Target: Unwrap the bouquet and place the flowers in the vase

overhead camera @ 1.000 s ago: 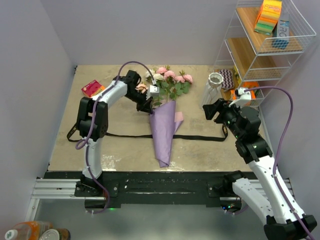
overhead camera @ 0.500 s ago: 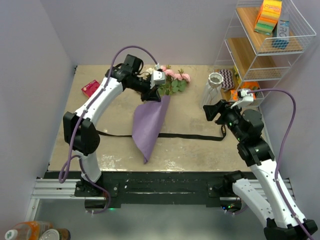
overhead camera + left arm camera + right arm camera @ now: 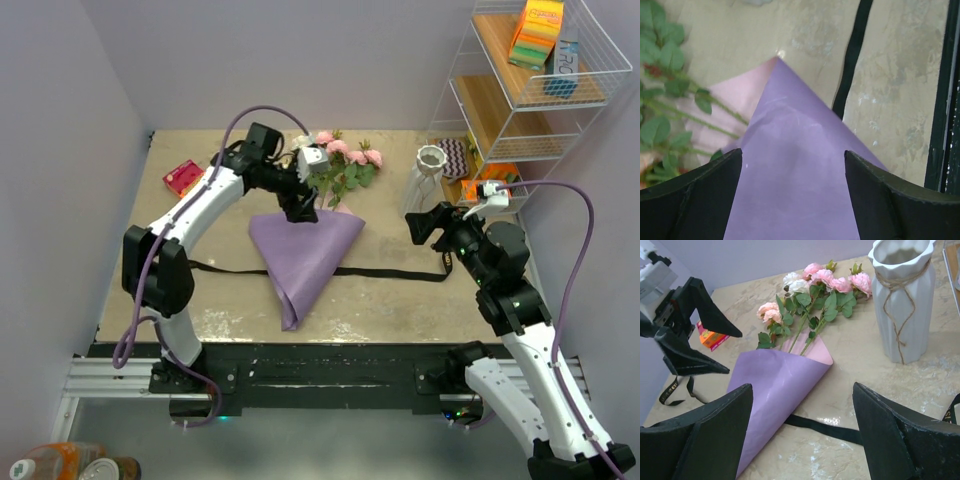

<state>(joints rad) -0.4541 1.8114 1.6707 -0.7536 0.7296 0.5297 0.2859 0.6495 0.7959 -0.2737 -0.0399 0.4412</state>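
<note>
Purple paper cone (image 3: 305,258) flat on the worktop (image 3: 200,290), pink and white roses (image 3: 345,160) poking out, left claw (image 3: 302,208) spread above it, right claw (image 3: 415,222) spread too

Open jaws frame purple paper (image 3: 800,190) (green leaves (image 3: 660,55) at left).

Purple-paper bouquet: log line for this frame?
purple paper cone: lying unheld | pink-white roses: stems in cone | white ribbed vase: empty | both jaws: open
</note>
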